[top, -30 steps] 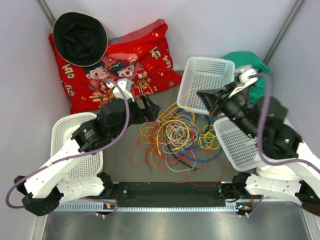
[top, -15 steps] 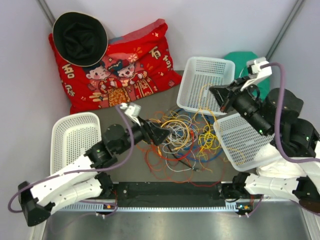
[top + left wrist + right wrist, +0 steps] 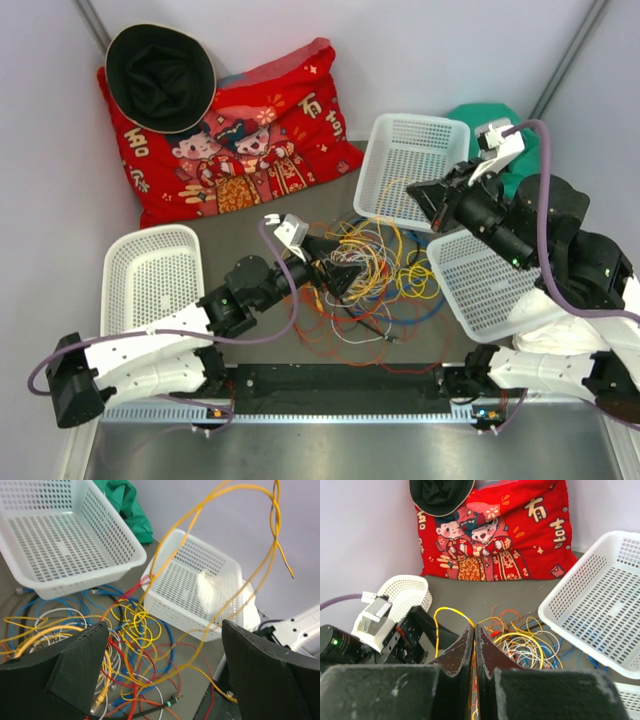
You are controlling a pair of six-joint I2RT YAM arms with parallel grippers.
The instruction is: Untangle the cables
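Both my arms over the tangle, one yellow strand lifted out of it.

My left gripper (image 3: 345, 272) hangs well above the cables (image 3: 372, 262) with its fingers spread wide apart and nothing between them. The cables lie as one loose heap of yellow, orange, red, white and blue loops on the table, between the white oval basket (image 3: 150, 240) on my left and the two white rectangular baskets (image 3: 420, 122) on my right. My right gripper (image 3: 414, 193) sits higher, above the near rim of the rear basket, its fingers pressed together on a yellow cable (image 3: 274, 520). That cable rises from the heap in a tall arc, and one free end dangles in the air. A red printed cushion (image 3: 280, 120) with a black hat (image 3: 160, 75) on it lies at the back left.
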